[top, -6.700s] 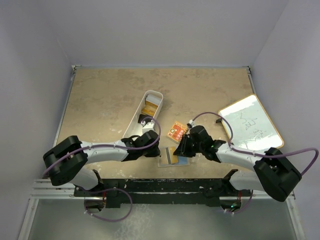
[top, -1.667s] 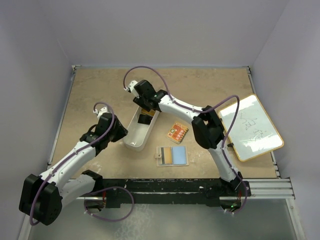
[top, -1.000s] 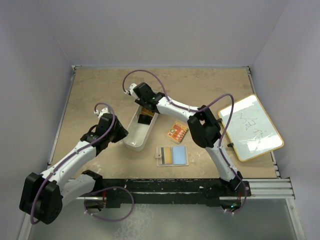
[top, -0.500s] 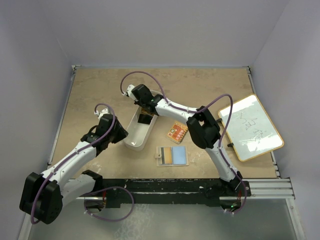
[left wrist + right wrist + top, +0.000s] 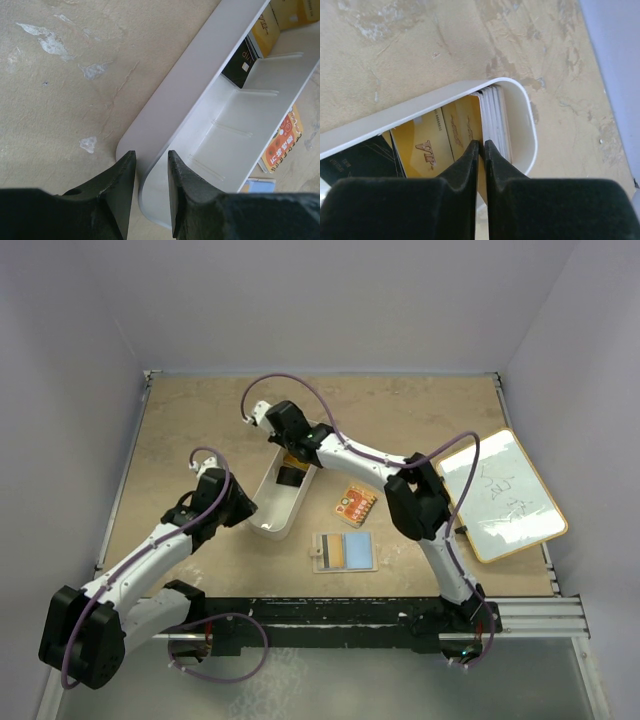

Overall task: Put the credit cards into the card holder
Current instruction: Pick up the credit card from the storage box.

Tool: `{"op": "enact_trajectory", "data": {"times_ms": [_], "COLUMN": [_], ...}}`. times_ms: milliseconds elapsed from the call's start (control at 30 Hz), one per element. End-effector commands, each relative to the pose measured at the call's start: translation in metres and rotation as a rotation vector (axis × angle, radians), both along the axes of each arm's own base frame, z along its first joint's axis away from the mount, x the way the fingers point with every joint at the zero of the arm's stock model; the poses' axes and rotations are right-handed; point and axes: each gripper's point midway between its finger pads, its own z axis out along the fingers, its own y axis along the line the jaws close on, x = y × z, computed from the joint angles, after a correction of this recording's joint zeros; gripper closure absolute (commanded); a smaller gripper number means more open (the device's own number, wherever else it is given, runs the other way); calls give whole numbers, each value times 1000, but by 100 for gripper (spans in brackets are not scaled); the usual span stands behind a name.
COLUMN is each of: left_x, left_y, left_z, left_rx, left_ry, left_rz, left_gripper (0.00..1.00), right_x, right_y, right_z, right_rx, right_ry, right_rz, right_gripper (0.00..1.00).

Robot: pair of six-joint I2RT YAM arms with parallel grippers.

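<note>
A long white bin (image 5: pixel 270 502) holds several credit cards on edge: gold ones (image 5: pixel 422 145), a black one (image 5: pixel 240 65) and a pale stack (image 5: pixel 495 120). My right gripper (image 5: pixel 481 142) reaches down into the bin's far end. Its jaws are pressed together on the top edge of a gold card, right beside the pale stack. My left gripper (image 5: pixel 151 157) straddles the bin's near-left wall (image 5: pixel 200 100), its jaws part open. The tan card holder (image 5: pixel 345 551) lies open on the table near the front, with black, gold and blue cards showing in it.
An orange-red patterned packet (image 5: pixel 355 504) lies between the bin and the card holder. A framed whiteboard (image 5: pixel 500 495) rests at the right side of the table. Grey walls close in the table on three sides.
My right gripper's jaws have closed on the gold card inside the bin's far end, and its wrist moved far and turned. The left gripper has moved up and to the left, and the bin has stayed put.
</note>
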Motion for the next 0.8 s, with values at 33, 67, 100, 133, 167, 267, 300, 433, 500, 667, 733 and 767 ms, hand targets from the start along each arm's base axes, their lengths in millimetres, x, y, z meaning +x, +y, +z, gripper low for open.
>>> {"op": "enact_trajectory", "data": {"times_ms": [33,67,100,133,167,267,300,433,500,667,733,767], "left_x": [6,6,7,8,9,12,13,17,18,16,15,14], "left_y": [-2,-1,-1,0,-1,-1,-1,1,-2,-13,-20,-25], "left_z": [18,21,23,25,30,41,46,69,84,121,134,140], "left_rx": [-35,-37,-37,-37,-38,-33,-31,-22,-39,-141,-194,-225], "left_ry": [-53,-61,-65,-68,-74,-86,-94,-144,-175,-275,-314,-331], "left_rz": [13,18,24,26,26,21,19,13,-1,-29,-51,-69], "left_gripper": [71,71,70,69,68,65,64,59,56,47,45,45], "right_x": [-1,-2,-4,-8,-11,-25,-33,-50,-61,-104,-117,-124], "right_y": [-5,-5,-5,-4,-3,-1,1,-4,-9,-14,-22,-24], "right_z": [52,53,54,55,58,66,68,89,97,117,123,122], "right_rx": [85,95,111,127,146,210,236,334,379,588,650,689], "right_ry": [-60,-59,-52,-44,-35,8,35,63,90,206,216,234], "right_rz": [7,1,-1,1,5,26,43,21,-2,-29,-58,-73], "right_gripper": [94,96,98,100,100,100,100,100,100,100,100,100]}}
